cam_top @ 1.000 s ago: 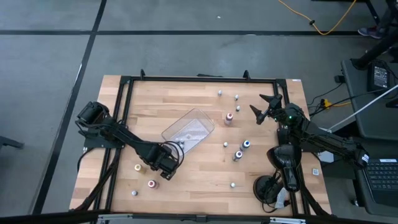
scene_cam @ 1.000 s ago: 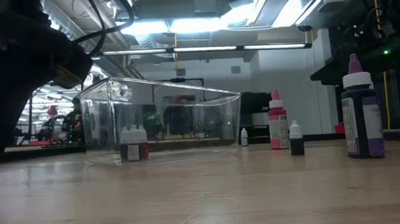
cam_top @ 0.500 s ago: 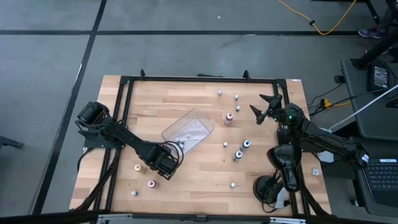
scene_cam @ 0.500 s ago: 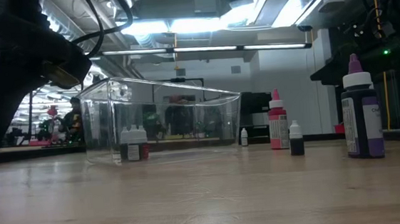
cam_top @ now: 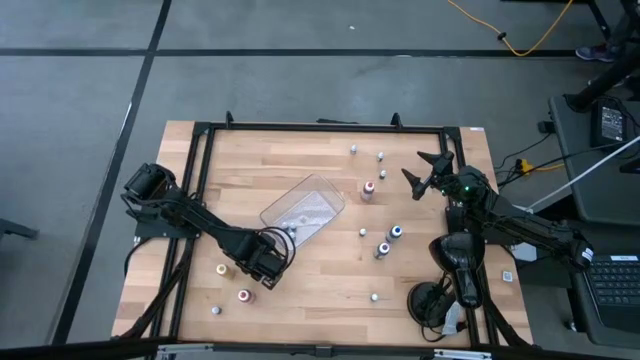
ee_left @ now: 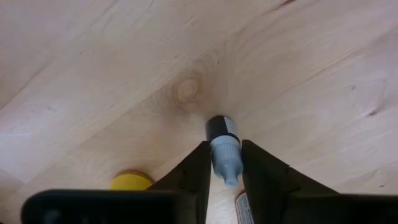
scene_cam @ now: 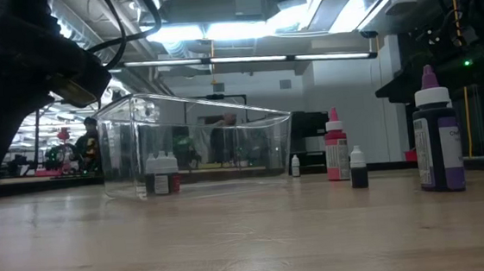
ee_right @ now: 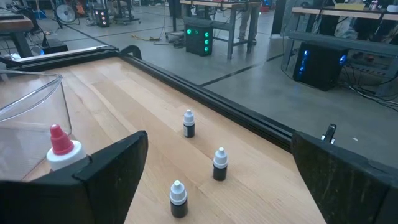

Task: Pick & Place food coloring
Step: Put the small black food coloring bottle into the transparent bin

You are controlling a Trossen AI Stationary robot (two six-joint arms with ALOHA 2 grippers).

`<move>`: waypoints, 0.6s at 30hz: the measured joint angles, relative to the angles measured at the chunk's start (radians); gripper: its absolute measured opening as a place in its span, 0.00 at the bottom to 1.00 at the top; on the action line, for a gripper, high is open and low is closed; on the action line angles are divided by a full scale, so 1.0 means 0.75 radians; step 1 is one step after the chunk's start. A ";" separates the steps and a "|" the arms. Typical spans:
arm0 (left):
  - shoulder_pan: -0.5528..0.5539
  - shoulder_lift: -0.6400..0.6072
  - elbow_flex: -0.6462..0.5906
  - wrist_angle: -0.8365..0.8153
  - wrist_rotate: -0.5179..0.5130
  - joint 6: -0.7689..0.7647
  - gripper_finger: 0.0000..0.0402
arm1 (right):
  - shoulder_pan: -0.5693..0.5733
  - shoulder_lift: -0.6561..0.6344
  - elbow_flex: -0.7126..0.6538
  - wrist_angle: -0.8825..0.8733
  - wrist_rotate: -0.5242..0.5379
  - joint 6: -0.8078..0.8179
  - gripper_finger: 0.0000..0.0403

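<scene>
My left gripper [cam_top: 262, 265] is at the table's near left, shut on a tiny food coloring bottle [ee_left: 222, 146] with a black body and a grey-white cap. A yellow-capped bottle [cam_top: 222, 268] and a red one [cam_top: 245, 295] stand on the table close by. The clear tray [cam_top: 303, 208] lies mid-table, with small bottles [scene_cam: 163, 173] inside it. My right gripper [cam_top: 425, 175] waits open at the far right, above the table, with three small bottles [ee_right: 219, 165] ahead of it. More bottles [cam_top: 397, 232] stand to the right of the tray. My left gripper pinches the bottle's grey-white cap [ee_left: 225, 163] between its two fingers [ee_left: 198, 169]. The fingers come from above and point down, one on each side of the cap. The black body [ee_left: 220, 129] reaches down from the fingers toward the wooden table; I cannot tell whether it rests there.
A black metal frame [cam_top: 200, 140] runs around the tabletop. A tall purple bottle [scene_cam: 437, 142], a red-capped one [scene_cam: 337, 150] and a small one [scene_cam: 358, 168] stand right of the tray. There is bare wood in the table's near middle.
In the low view, my left arm's dark bulk now covers more of the bottle at the picture's left edge. The high view shows no shift of either arm, the tray or the bottles.
</scene>
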 joint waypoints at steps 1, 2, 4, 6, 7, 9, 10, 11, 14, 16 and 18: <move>0.000 0.000 0.000 -0.001 0.000 0.001 0.17 | 0.000 0.000 0.000 0.000 0.000 -0.001 0.98; 0.000 0.000 0.001 -0.001 0.001 0.008 0.17 | 0.000 0.000 0.000 0.000 0.000 -0.001 0.98; 0.000 -0.006 0.001 -0.002 0.000 0.022 0.16 | 0.000 0.000 0.000 0.000 0.000 0.001 0.98; 0.000 -0.025 0.001 -0.011 -0.002 0.023 0.16 | 0.000 0.000 0.000 0.000 0.000 -0.001 0.98; 0.000 -0.041 0.001 -0.020 -0.008 0.025 0.16 | 0.000 0.000 0.000 0.000 0.000 -0.001 0.98; 0.000 -0.082 0.001 -0.052 -0.026 0.031 0.16 | 0.000 0.000 0.000 0.000 0.000 0.001 0.98; 0.000 -0.106 0.001 -0.073 -0.036 0.040 0.16 | 0.000 0.000 0.000 0.000 0.000 0.000 0.98; 0.000 -0.134 0.001 -0.094 -0.043 0.050 0.16 | 0.000 0.000 0.000 0.000 0.000 -0.001 0.98; 0.000 -0.218 0.001 -0.153 -0.071 0.080 0.16 | 0.000 0.000 0.000 0.000 0.000 0.001 0.98; 0.002 -0.279 0.001 -0.183 -0.088 0.101 0.16 | 0.000 0.000 0.000 0.000 0.000 -0.001 0.98; 0.010 -0.334 0.001 -0.225 -0.097 0.126 0.16 | 0.000 0.000 0.000 0.000 0.000 0.001 0.98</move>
